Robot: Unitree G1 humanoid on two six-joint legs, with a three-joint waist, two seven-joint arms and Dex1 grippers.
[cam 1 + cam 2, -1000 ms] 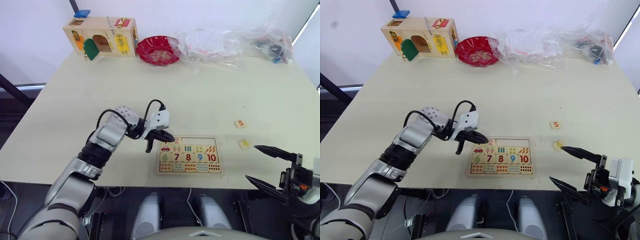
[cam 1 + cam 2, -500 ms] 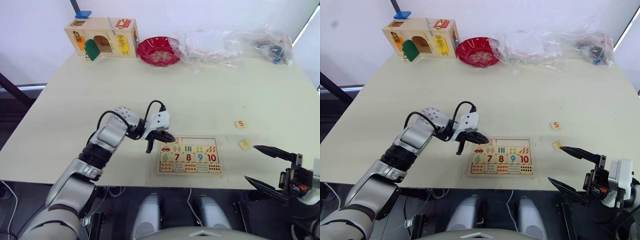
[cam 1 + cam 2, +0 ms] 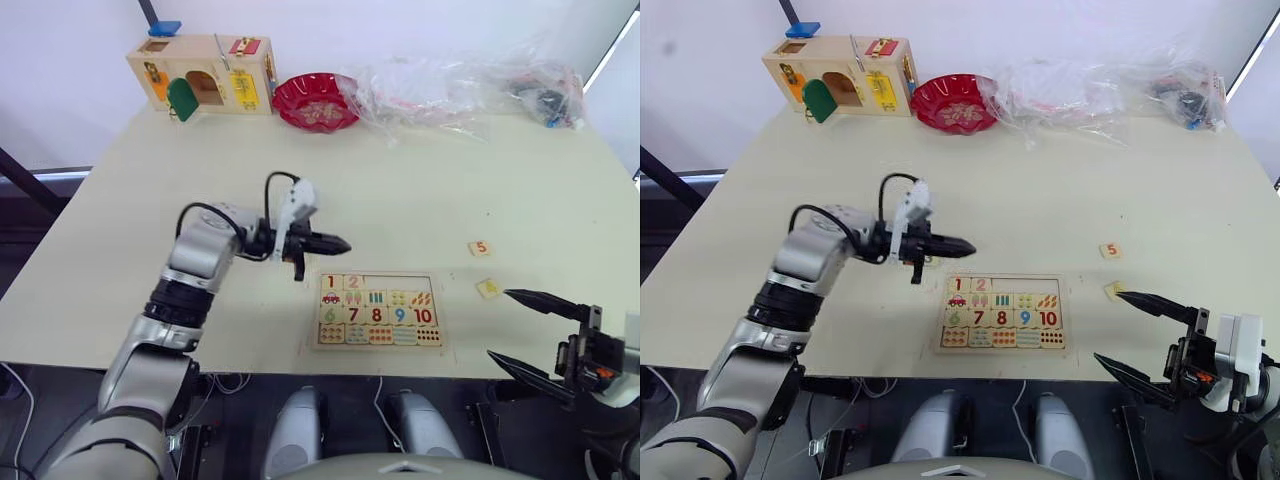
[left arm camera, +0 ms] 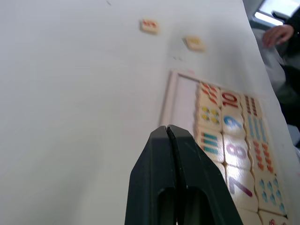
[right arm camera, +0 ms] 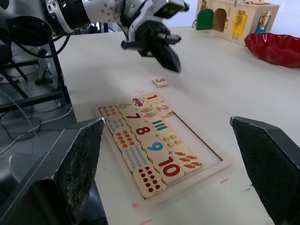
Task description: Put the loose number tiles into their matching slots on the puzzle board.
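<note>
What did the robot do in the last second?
The left gripper lifted off the top left corner of the puzzle board and drew back, jaws shut and empty. The 1 and 2 tiles sit in the top row. The right gripper and the 5 tile stayed put.
</note>
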